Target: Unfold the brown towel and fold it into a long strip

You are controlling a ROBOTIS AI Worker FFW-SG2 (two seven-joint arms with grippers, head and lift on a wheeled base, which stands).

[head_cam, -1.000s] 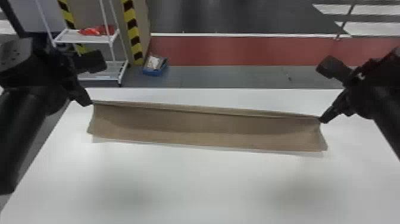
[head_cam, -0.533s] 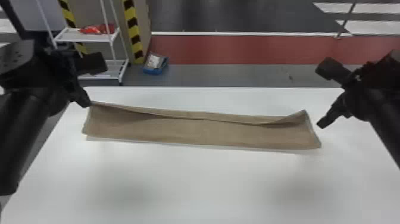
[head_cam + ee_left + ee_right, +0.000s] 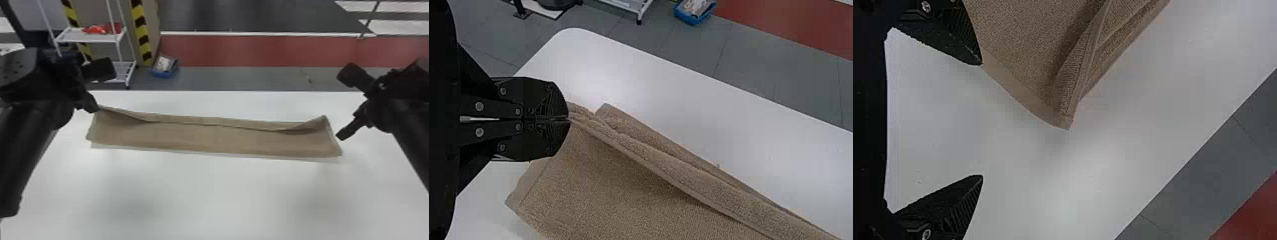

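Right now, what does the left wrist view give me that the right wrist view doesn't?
Left wrist view: left end effector shut on one corner of the brown towel, a rounded corner of the white table, the foot of a white rack and a blue bin on the floor.

Right wrist view: right end effector open, its fingers wide apart, with an ungripped towel corner beyond the fingertips.

Both: the towel, the white table, grey floor and red floor strip.
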